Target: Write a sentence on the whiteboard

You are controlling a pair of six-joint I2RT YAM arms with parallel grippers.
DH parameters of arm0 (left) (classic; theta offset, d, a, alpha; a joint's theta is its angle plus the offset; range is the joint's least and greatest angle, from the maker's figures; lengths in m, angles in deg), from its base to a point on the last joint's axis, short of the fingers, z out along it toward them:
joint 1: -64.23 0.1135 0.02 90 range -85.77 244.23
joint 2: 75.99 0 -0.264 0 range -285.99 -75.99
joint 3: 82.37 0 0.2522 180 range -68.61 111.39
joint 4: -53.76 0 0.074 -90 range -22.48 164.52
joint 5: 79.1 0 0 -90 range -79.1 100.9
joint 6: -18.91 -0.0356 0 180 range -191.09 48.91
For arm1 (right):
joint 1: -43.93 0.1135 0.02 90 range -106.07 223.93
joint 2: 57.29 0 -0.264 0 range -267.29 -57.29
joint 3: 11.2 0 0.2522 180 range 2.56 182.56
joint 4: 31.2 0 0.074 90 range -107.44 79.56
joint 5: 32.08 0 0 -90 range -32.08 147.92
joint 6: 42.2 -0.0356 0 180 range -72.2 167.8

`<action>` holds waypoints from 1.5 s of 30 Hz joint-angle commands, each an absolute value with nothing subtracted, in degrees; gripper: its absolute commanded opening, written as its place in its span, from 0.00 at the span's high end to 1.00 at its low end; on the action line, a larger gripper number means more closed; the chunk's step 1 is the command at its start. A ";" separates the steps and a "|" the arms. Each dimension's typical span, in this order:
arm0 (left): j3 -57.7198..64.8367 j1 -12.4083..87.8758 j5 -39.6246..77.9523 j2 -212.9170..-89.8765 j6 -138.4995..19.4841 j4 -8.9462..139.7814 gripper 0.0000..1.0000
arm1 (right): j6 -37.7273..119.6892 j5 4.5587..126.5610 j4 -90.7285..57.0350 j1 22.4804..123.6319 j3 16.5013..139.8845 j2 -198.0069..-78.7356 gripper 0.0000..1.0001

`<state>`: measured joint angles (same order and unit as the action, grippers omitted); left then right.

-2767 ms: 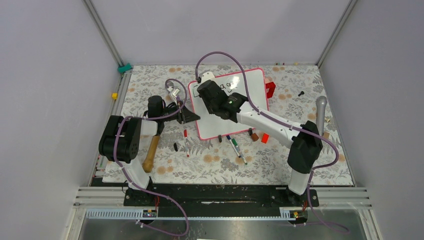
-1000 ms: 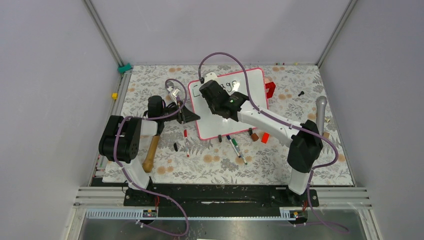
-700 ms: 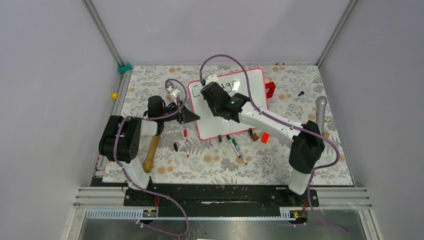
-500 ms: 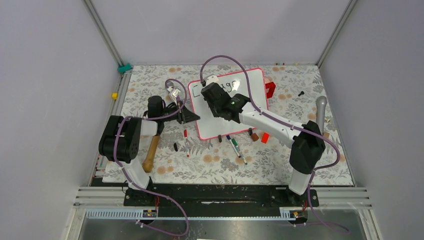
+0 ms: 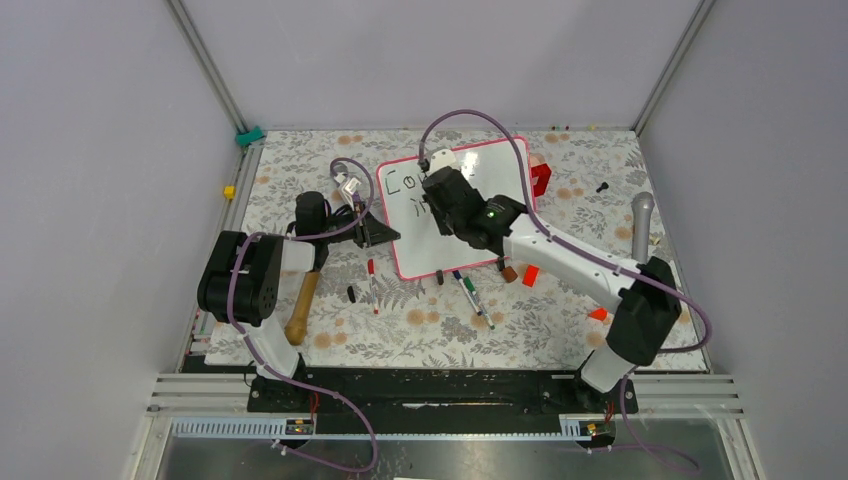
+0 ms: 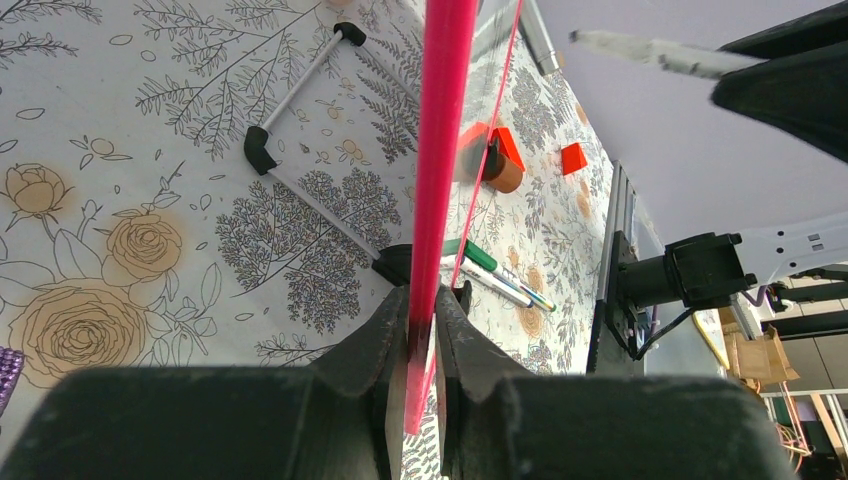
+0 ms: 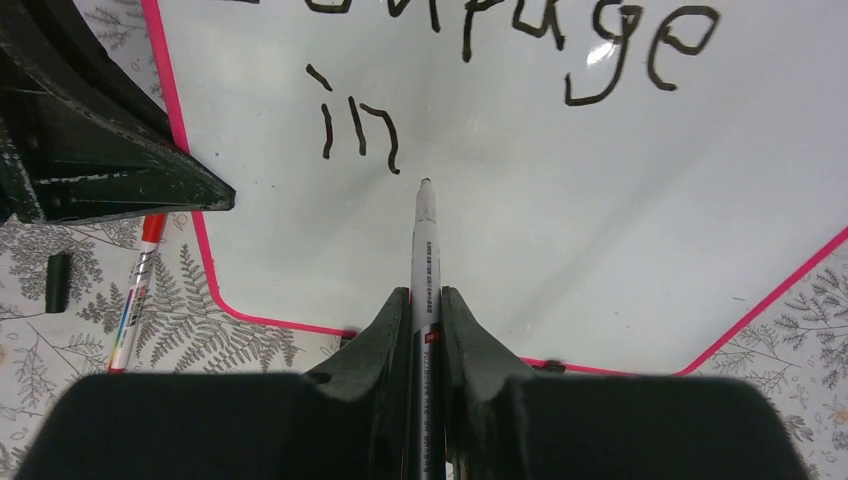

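Locate the whiteboard (image 5: 420, 250) on the floral table (image 5: 300, 170), in the middle of the far half. It is turned slightly, so its far edge rises toward the right. It is a glossy white rectangle with rounded corners and a thin pink-red frame. Its left edge is clamped between the fingers of the left gripper (image 6: 424, 305). Read the sentence (image 7: 355, 125) in thin black marker lettering. Two words are written: "Courage" on the upper line and "in" below it at the left.

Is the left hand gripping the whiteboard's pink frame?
Yes, the left wrist view shows the left hand pinched shut on the pink frame of the whiteboard, which stands edge-on between its two sides.
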<state>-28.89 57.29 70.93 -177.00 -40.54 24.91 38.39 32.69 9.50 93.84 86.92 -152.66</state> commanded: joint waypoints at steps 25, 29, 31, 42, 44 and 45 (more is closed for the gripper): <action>-29.15 58.70 69.29 -179.52 -39.29 21.79 1.00 | 39.90 42.35 -5.02 84.80 72.40 -138.02 1.00; -29.13 58.74 69.14 -179.57 -39.33 21.74 1.00 | 39.26 42.02 -7.38 84.68 70.41 -137.01 1.00; -29.14 58.70 69.15 -179.77 -39.23 21.62 1.00 | 38.53 42.69 -9.05 84.34 69.22 -136.34 1.00; -29.61 58.76 68.89 -179.51 -38.97 20.29 1.00 | 34.29 49.02 -7.70 82.52 71.14 -136.24 1.00; -29.82 58.64 68.57 -179.28 -39.24 20.30 1.00 | 34.94 48.70 -5.88 82.63 73.20 -137.02 1.00; -29.97 58.61 68.44 -179.19 -39.27 20.32 1.00 | 35.37 48.12 -4.48 82.71 74.54 -137.67 1.00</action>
<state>-28.91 57.51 71.83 -178.60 -38.42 21.59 35.54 48.07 -6.46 82.80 68.95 -137.91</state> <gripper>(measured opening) 0.122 0.174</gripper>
